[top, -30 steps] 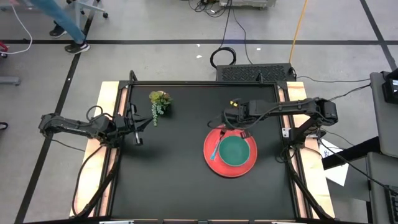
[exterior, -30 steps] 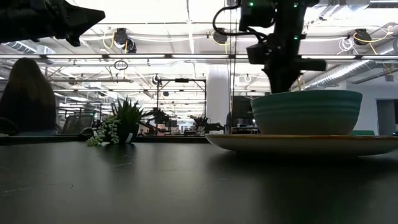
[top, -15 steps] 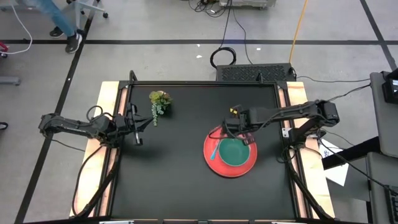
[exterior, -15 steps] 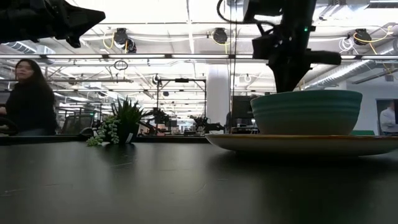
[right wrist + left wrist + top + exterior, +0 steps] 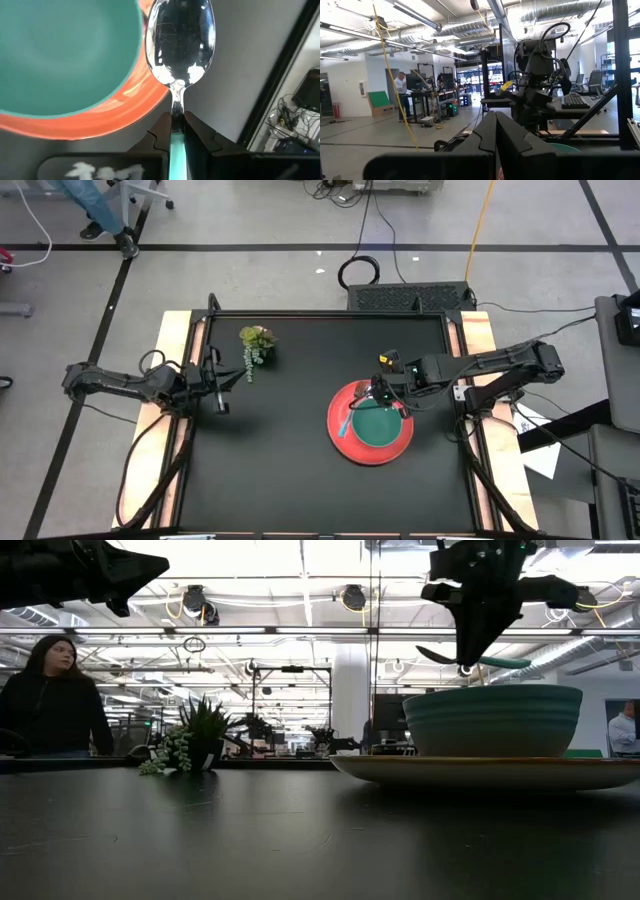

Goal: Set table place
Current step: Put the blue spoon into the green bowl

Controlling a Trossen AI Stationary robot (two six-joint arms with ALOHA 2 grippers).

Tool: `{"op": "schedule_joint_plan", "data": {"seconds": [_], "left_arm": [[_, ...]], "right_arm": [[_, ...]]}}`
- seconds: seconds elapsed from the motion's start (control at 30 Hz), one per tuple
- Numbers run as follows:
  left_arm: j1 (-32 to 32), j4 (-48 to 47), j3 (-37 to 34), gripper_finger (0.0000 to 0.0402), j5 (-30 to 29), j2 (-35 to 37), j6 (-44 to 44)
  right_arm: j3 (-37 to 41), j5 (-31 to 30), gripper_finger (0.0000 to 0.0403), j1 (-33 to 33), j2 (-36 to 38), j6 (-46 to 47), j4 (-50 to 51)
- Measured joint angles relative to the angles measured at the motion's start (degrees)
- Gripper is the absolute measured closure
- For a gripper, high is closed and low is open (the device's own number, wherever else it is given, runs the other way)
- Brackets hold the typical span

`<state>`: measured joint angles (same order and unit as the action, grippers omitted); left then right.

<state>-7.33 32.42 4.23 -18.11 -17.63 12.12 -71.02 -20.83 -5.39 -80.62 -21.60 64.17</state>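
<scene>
Spoon: pinched by R hand, grip on the teal handle just behind the neck. Long axis runs straight out of the hand; metal bowl-end points away from the fingers, concave face toward the wrist cam. In low view the spoon lies roughly level, held clear above the teal bowl, not touching it. From the wrist cam the spoon tip hangs over the plate rim, just beside the bowl's edge.

Plate (red, round) sits on the counter at about 3 o'clock from counter centre, bowl on it, slightly off-centre toward 3 o'clock. A teal-blue utensil lies on the plate at the bowl's 9 o'clock side, long axis approx 1–7 o'clock (can't tell which piece it is).

R hand hovers at 12 o'clock of the bowl, arm reaching in from the 3 o'clock side.

L hand parked at the counter's 9 o'clock edge, fingers pressed together, holding nothing.

Plant sprig at approx 11 o'clock on the counter, well apart from the plate.

Writing: white marks on R hand body in wrist view, not readable.

Person in the room beyond the counter (low view).
</scene>
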Motion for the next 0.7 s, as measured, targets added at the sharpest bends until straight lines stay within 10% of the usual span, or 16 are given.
{"op": "schedule_joint_plan", "data": {"seconds": [0.7], "left_arm": [[0.0, 0.0, 0.0, 0.0394, 0.0, 0.0, 0.2]], "right_arm": [[0.0, -7.9, 0.0385, -10.2, -0.3, -7.6, 3.8]]}}
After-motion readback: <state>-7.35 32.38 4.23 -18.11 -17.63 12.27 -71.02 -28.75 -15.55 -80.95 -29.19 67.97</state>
